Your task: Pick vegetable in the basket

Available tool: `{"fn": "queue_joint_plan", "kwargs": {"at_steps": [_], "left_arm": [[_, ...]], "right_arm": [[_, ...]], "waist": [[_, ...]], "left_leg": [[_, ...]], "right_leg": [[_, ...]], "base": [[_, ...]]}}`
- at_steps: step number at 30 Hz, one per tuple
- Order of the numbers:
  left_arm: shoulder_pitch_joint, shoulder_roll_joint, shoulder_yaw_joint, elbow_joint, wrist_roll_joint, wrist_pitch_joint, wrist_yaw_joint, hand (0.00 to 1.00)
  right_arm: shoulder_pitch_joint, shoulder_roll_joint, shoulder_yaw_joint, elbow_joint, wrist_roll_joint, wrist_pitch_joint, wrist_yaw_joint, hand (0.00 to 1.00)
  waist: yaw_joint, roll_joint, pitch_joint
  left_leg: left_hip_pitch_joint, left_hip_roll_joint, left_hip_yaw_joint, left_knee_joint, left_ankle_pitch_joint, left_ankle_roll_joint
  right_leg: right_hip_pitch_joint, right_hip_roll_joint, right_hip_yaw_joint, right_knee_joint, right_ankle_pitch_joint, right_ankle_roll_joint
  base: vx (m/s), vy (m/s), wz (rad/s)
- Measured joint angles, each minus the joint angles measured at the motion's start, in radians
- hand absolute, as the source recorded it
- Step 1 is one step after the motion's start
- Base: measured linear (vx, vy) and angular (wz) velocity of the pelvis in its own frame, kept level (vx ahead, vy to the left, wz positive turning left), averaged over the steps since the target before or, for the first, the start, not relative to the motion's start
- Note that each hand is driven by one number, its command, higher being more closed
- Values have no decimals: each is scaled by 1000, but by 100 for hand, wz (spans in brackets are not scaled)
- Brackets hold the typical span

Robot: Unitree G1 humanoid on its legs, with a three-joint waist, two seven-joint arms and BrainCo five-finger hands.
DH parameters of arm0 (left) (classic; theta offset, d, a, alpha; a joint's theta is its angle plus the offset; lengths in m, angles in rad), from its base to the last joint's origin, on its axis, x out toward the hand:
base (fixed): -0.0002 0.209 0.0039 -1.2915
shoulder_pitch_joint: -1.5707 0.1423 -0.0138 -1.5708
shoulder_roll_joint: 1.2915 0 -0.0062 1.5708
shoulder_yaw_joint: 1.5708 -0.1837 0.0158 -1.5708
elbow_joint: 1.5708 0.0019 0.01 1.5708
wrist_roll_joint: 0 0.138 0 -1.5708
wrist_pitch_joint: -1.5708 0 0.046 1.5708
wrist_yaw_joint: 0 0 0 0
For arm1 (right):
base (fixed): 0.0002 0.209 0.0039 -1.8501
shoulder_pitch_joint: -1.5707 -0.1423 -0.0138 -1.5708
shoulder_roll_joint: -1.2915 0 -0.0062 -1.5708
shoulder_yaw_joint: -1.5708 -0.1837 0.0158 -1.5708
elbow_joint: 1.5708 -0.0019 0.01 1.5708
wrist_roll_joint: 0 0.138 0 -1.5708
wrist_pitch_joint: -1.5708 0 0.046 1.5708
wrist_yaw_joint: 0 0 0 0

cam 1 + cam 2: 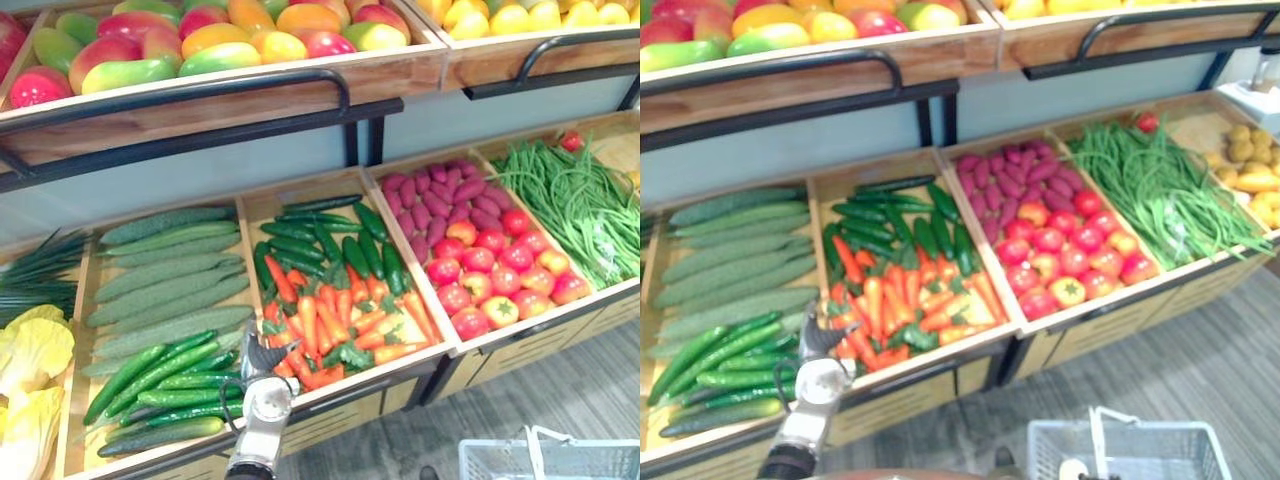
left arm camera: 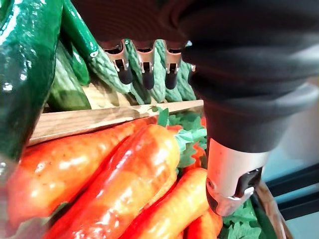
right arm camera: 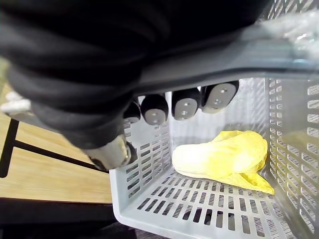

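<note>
The left hand (image 2: 212, 74) shows silver fingers (image 2: 145, 59) (dark-tipped) under a dark ribbed cover (image 2: 269, 55).

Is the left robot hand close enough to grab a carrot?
Probably yes. The left robot hand hangs open right above the carrots, with nothing between its fingers and them.

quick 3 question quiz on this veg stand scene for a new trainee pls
1. True or false: the left robot hand is curled round a glossy orange carrot.
2. What lies in the pale grey slotted plastic basket? A) a yellow leafy cabbage B) a red tomato C) nothing
3. Fill in: the right robot hand is shut on the basket's ____.

Key: 1 false, its fingers hang open above the carrots. 2 A. 3 handle.
</note>
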Motion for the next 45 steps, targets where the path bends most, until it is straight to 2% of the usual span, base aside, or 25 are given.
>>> {"fn": "queue_joint_plan", "kwargs": {"at_steps": [7, 19, 25, 29, 30, 34, 39, 45], "left_arm": [[0, 1, 11, 6, 0, 1, -1, 0], [-56, 1, 18, 194, 40, 7, 17, 0], [-106, 2, 21, 272, 40, 8, 40, 0], [-122, 5, 30, 303, 52, 9, 54, 0], [-125, 7, 30, 307, 57, 9, 54, 100], [-157, 23, 40, 354, 79, 10, 70, 100], [-215, 80, 49, 427, 78, 20, 68, 100], [-224, 91, 50, 429, 73, 22, 68, 100]], "right_arm": [[-1, 0, 6, -3, 0, 0, 1, 100], [-4, -4, 19, -4, 0, -1, -1, 100], [-9, -36, 38, -4, 0, -2, -1, 100], [-13, -40, 39, -4, 0, -2, -1, 100], [-13, -40, 39, -4, 0, -2, -1, 100], [-16, -40, 39, -3, 0, -2, -2, 100], [-22, -41, 40, -2, 1, -2, -2, 100], [-27, -41, 48, 1, 0, -2, -2, 100]], "waist": [[0, 3, 3], [-2, 5, 20], [-6, 21, 33], [-10, 22, 33], [-12, 22, 33], [-21, 22, 33], [-23, 19, 36], [-23, 18, 42]], "left_leg": [[0, 0, -1, 0, 0, 0], [3, 0, 1, 0, 0, 0], [20, 1, 11, 0, -3, -3], [20, 1, 29, 0, -8, -6], [20, 2, 28, 0, -8, -6], [22, 2, 29, 0, -8, -6], [25, 2, 33, 0, -9, -8], [27, 2, 32, 0, -12, -9]], "right_leg": [[1, 0, -1, -1, 0, 0], [3, 0, 2, -2, 0, 1], [16, 4, 15, -10, 2, 3], [16, 6, 30, -32, 14, 2], [16, 7, 30, -32, 14, 2], [16, 7, 31, -32, 14, 2], [17, 8, 35, -32, 14, 2], [18, 8, 35, -32, 15, 3]], "base": [[0, 0, 0], [0, 0, 0], [-3, 0, -5], [-12, -7, -13], [0, 0, 0], [0, 0, 0], [0, 0, 0], [0, 0, 0]]}}
